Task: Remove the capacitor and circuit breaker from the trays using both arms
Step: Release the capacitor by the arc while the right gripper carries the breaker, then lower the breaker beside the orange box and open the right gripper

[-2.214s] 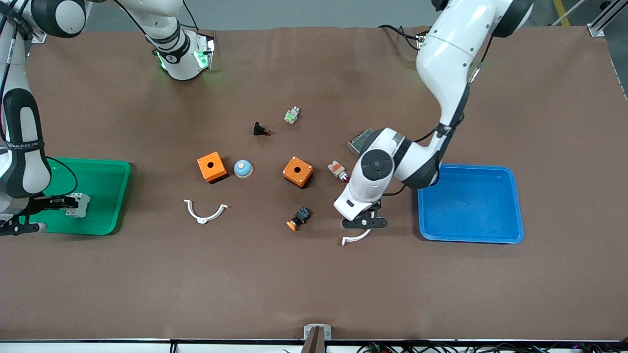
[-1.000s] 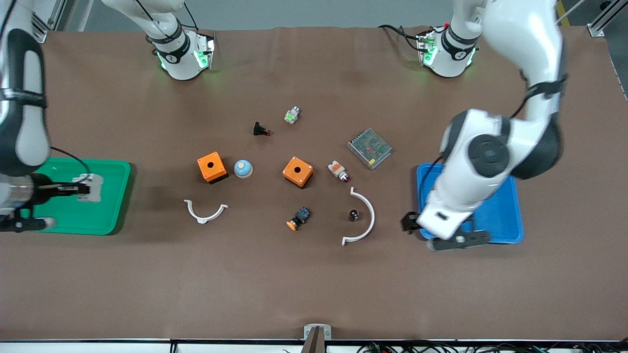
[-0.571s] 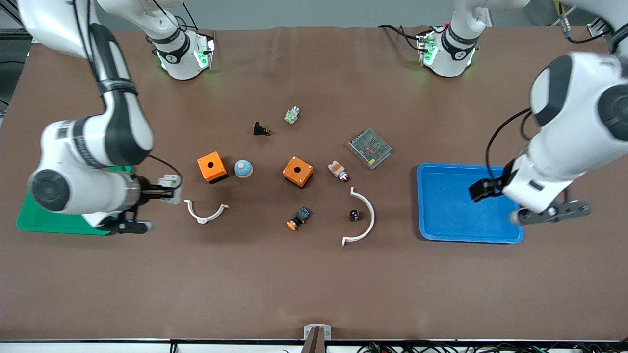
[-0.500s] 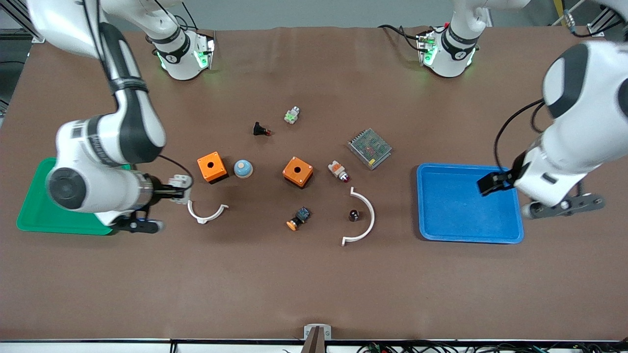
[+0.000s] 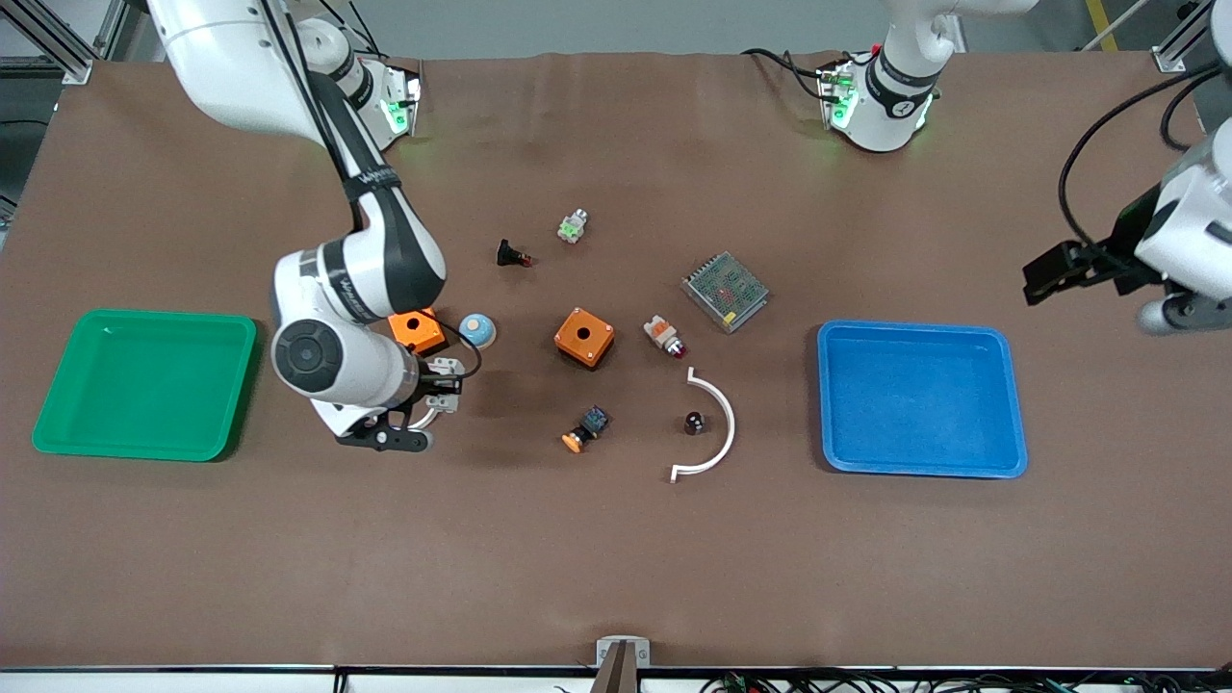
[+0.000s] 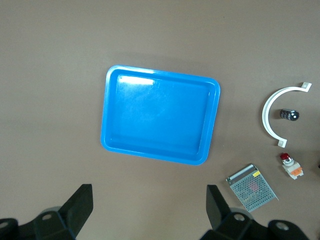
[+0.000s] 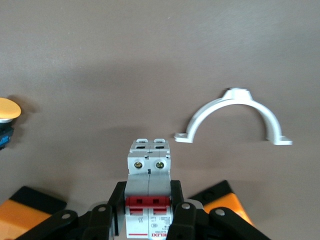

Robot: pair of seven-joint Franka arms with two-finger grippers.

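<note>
The breaker (image 5: 442,372), a white-grey block with red levers, is gripped in my shut right gripper (image 5: 445,381), over a white arc clamp (image 5: 421,417) beside an orange box (image 5: 417,328). The right wrist view shows the breaker (image 7: 149,176) between the fingers (image 7: 118,200), above the clamp (image 7: 235,102). The capacitor (image 5: 692,422), a tiny black cylinder, lies on the table inside a second white arc clamp (image 5: 717,428); it also shows in the left wrist view (image 6: 289,114). My left gripper (image 5: 1059,270) is open and empty, high over the bare table at the left arm's end, beside the blue tray (image 5: 1011,404).
A green tray (image 5: 58,423) sits at the right arm's end. Mid-table lie a second orange box (image 5: 583,337), a blue dome (image 5: 476,330), a meshed power supply (image 5: 725,291), a white-orange switch (image 5: 664,335), an orange-capped button (image 5: 585,428), a black red-tipped button (image 5: 512,255) and a green-white part (image 5: 573,226).
My right gripper carried the breaker from the green tray toward the table's middle. My left gripper left the capacitor on the table and swung empty past the blue tray to the table's end.
</note>
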